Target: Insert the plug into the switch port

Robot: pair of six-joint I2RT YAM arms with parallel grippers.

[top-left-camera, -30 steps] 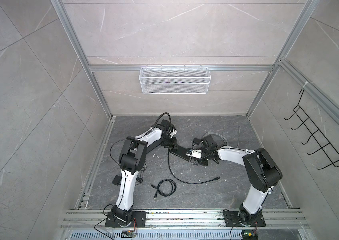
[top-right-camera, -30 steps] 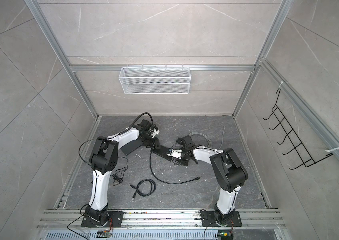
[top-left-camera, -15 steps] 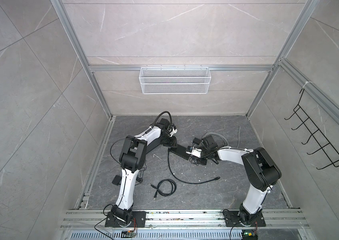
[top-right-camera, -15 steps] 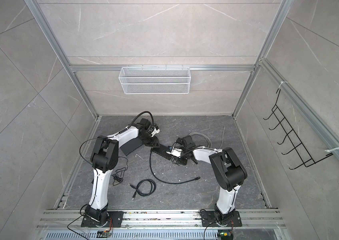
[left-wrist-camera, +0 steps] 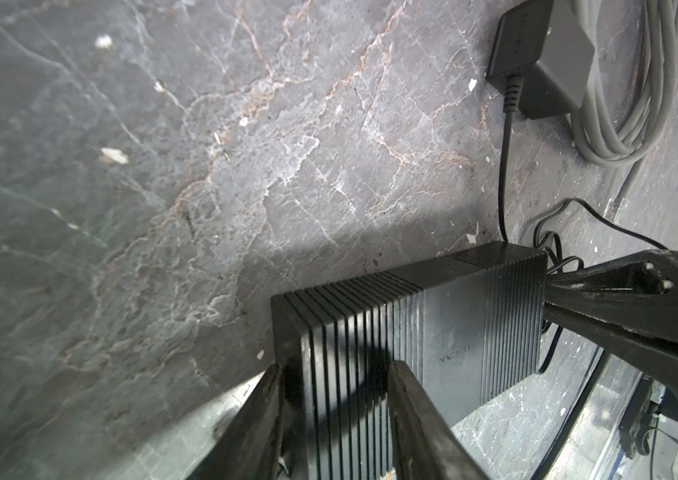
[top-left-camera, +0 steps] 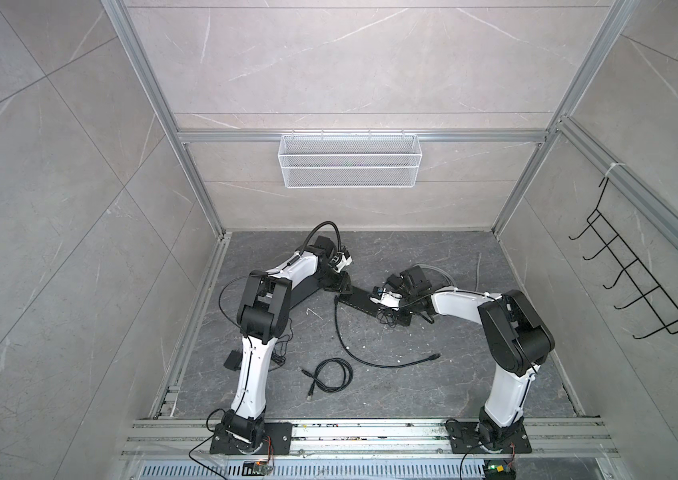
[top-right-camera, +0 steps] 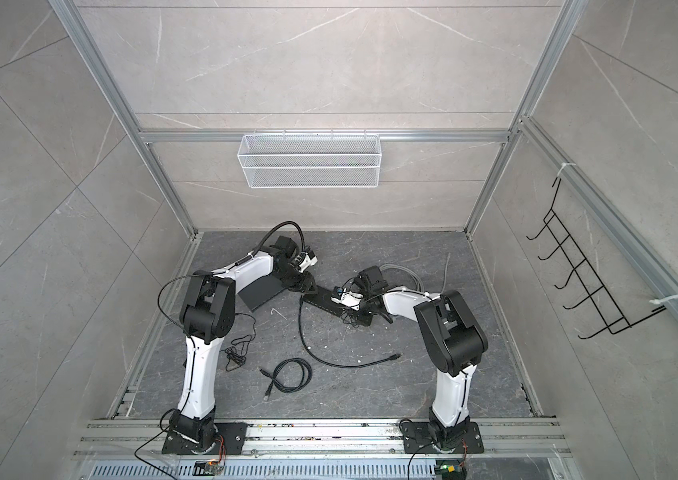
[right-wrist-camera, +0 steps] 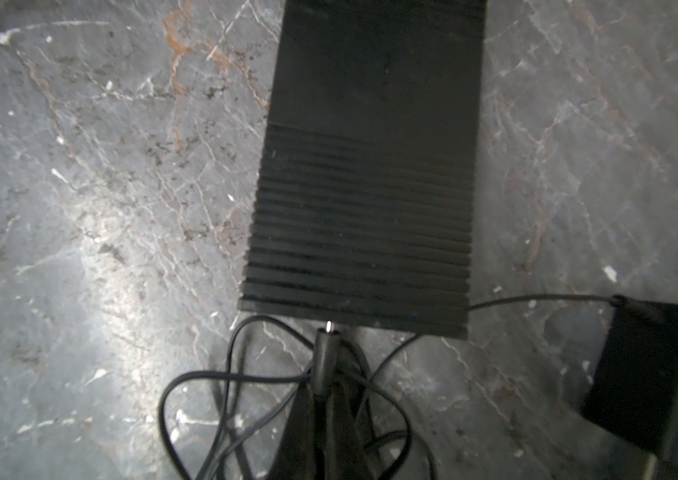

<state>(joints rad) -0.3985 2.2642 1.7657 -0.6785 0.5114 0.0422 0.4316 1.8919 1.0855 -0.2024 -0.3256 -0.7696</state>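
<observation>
Left arm [top-left-camera: 252, 374] and right arm [top-left-camera: 509, 395] were white-shelled with black joints; black plates [top-left-camera: 281, 440] bore their bases; left gripper [left-wrist-camera: 337, 370] and right gripper [right-wrist-camera: 323, 395] were black.

The tabletop [left-wrist-camera: 163, 187] is showing a grey, veined, stone-like face, glinting faintly where light is falling. The switch [left-wrist-camera: 445, 328] is looking like matt black plastic, ribbed at both ends, smoother between. The plug [right-wrist-camera: 325, 353] is wearing a dull rubbery sleeve and showing a bright metal tip.

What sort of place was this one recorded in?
Probably a purpose-built robot test cell: aluminium frame around stone-look wall panels, a wire basket on the back wall, left arm and right arm bolted to a front rail.
</observation>
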